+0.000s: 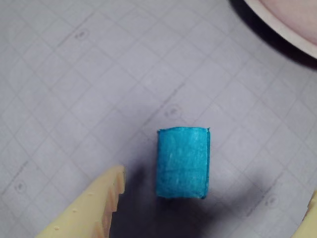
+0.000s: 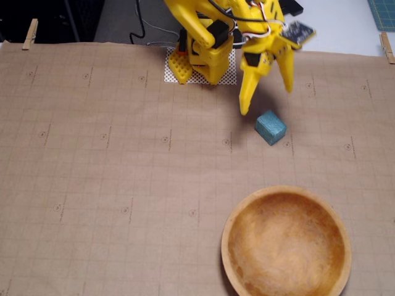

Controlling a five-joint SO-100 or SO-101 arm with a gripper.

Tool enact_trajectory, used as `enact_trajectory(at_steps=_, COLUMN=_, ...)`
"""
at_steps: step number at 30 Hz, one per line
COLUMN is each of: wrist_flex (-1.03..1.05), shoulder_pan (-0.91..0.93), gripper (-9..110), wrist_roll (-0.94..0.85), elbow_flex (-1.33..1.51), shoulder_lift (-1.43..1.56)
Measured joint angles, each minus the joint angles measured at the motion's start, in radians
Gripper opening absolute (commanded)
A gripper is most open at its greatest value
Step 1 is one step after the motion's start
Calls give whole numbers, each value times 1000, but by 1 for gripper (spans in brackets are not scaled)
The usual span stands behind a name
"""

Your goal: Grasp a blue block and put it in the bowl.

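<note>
The blue block (image 2: 270, 127) is a small teal cube lying on the paper-covered table, just below my gripper in the fixed view. In the wrist view the blue block (image 1: 183, 162) sits between my two yellow fingers, not touched by either. My gripper (image 2: 266, 100) is open and empty, hovering above and slightly behind the block; in the wrist view my gripper (image 1: 215, 198) shows one finger at lower left and a sliver of the other at the right edge. The wooden bowl (image 2: 237, 216) stands empty at the lower right; its rim (image 1: 277, 22) shows at the wrist view's top right.
The table is covered with brown gridded paper (image 2: 111, 172), held by wooden clips (image 2: 29, 34) at the back corners. Another yellow gripper rests on a white mesh pad at the back centre.
</note>
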Motion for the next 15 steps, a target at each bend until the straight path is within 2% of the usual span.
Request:
enact_trajectory(at_steps=7, wrist_flex=-110, shoulder_pan=5, gripper=48, wrist_roll=37, elbow_flex=11, shoulder_lift=-178)
enact_trajectory(at_steps=15, wrist_flex=-368, shoulder_pan=9, gripper=49, wrist_roll=38, elbow_flex=170, shoulder_lift=-238)
